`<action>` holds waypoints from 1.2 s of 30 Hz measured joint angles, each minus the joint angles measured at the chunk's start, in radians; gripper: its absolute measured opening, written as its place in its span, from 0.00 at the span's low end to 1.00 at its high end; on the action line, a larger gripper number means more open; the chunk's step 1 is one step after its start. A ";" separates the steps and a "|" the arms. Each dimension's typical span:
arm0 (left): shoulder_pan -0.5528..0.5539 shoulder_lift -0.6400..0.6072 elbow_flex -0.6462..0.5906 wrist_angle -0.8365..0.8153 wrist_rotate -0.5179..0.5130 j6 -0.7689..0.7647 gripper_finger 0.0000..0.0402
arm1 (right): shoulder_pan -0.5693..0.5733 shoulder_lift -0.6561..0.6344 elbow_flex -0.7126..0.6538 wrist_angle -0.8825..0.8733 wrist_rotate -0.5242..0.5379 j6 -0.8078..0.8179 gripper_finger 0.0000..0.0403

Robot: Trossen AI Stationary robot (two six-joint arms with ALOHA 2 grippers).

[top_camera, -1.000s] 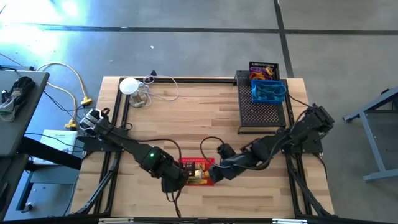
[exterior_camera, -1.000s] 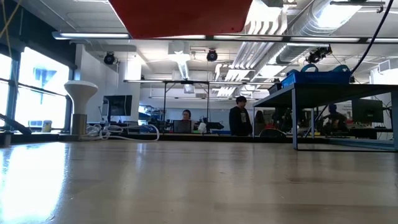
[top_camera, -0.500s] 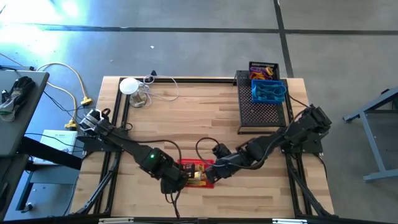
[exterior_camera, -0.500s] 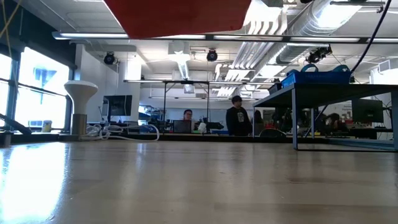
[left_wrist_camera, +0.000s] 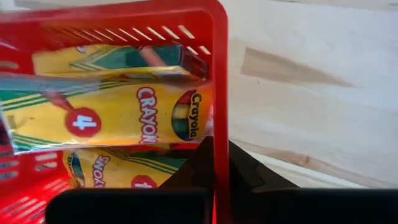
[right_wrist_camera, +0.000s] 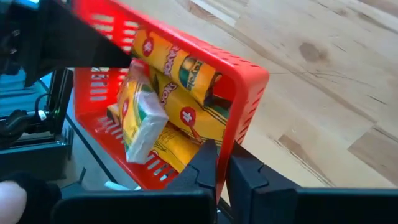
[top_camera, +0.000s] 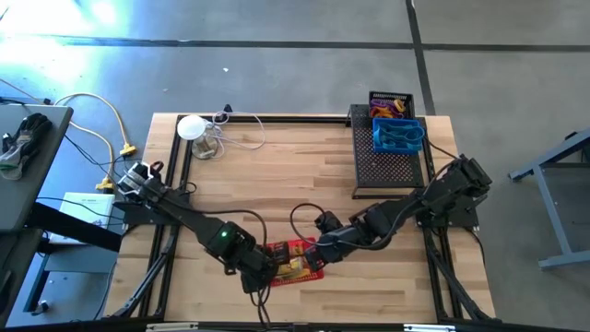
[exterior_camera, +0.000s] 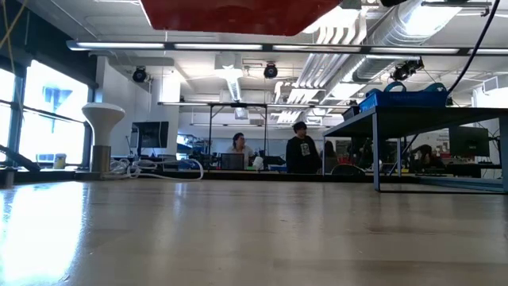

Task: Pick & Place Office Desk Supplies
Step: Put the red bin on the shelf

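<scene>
Holding a red basket (top_camera: 295, 261) between them, both grippers work at the near edge of the wooden table (top_camera: 277, 175). The left gripper (top_camera: 262, 273) is clamped on one wall of the basket; in the left wrist view its dark fingers (left_wrist_camera: 245, 171) stand either side of the red rim (left_wrist_camera: 219, 93), pinched tight on it. The right gripper (top_camera: 319, 257) grips the opposite wall in the same manner, its fingers (right_wrist_camera: 205, 162) closed on the slotted red wall (right_wrist_camera: 245, 118).

From above, the basket sits midway along the table's near edge, its long axis running roughly left to right but skewed, the left end nearer the front edge than the right. In the low view its red underside (exterior_camera: 230, 14) fills the top of the frame, above the table surface and apart from it. The right wrist view shows the basket tilted.

Inside lie yellow crayon boxes (left_wrist_camera: 118, 118), lying flat with their long axes along the basket's length; in the right wrist view several boxes (right_wrist_camera: 180, 87) are stacked and leaning against one another, one box (right_wrist_camera: 144, 124) end-on.

At the far right corner a flat black mesh tray (top_camera: 387, 166) carries a blue basket (top_camera: 397, 136) and a black basket (top_camera: 391, 105) with coloured contents. A white round disc (top_camera: 191, 126) with cables stands at the far left corner. Beyond the table, people (exterior_camera: 300, 148) are at a distant bench.
</scene>
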 joint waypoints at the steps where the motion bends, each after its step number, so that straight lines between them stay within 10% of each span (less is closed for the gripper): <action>1: -0.003 0.000 0.000 0.004 -0.002 -0.002 0.03 | 0.000 0.000 0.000 -0.004 0.000 0.000 0.01; 17: -0.011 0.000 0.000 0.075 -0.020 -0.065 0.31 | -0.010 0.000 0.000 -0.022 -0.062 0.018 0.01; 36: -0.101 0.000 0.000 0.086 -0.279 -0.057 0.34 | -0.019 -0.001 0.000 -0.034 -0.119 0.013 0.01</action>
